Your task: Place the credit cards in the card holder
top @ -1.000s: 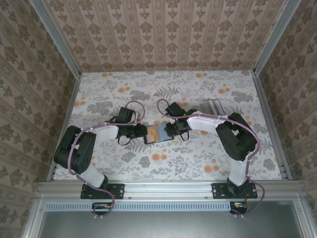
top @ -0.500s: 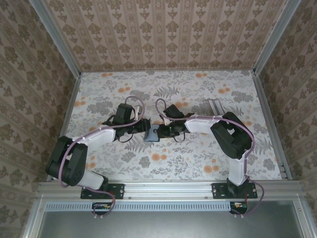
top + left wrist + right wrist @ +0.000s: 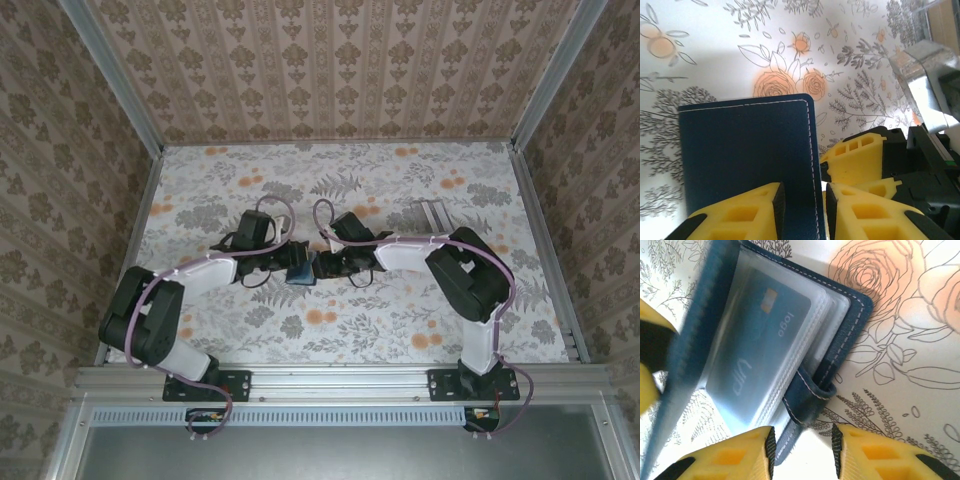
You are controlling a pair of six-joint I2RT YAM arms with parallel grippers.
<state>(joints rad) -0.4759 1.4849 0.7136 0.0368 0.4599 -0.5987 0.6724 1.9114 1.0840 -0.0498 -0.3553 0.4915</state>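
Note:
The card holder (image 3: 298,272) is a dark navy folding wallet at the table's middle, between both grippers. In the right wrist view it (image 3: 850,315) stands half open. A blue credit card (image 3: 757,340) sits in its clear sleeves, and its strap tab (image 3: 807,395) points at my right gripper (image 3: 803,447). That gripper is open, with nothing pinched. One cover is raised; its outer face (image 3: 745,150) fills the left wrist view. My left gripper (image 3: 804,202) is against that cover, its jaws a little apart and the cover's stitched edge behind the gap. From above, the left gripper (image 3: 284,264) and right gripper (image 3: 324,266) almost meet.
The floral table cover (image 3: 330,340) is fenced by patterned walls and aluminium rails (image 3: 545,250). A pale grey flat item (image 3: 430,213) lies at the back right; I cannot tell what it is. The right gripper's yellow finger (image 3: 860,155) is close beside my left fingers.
A second ago the holder lay open and flat with a card showing. The left gripper has moved right and swung the cover up over it. The right jaws have widened.

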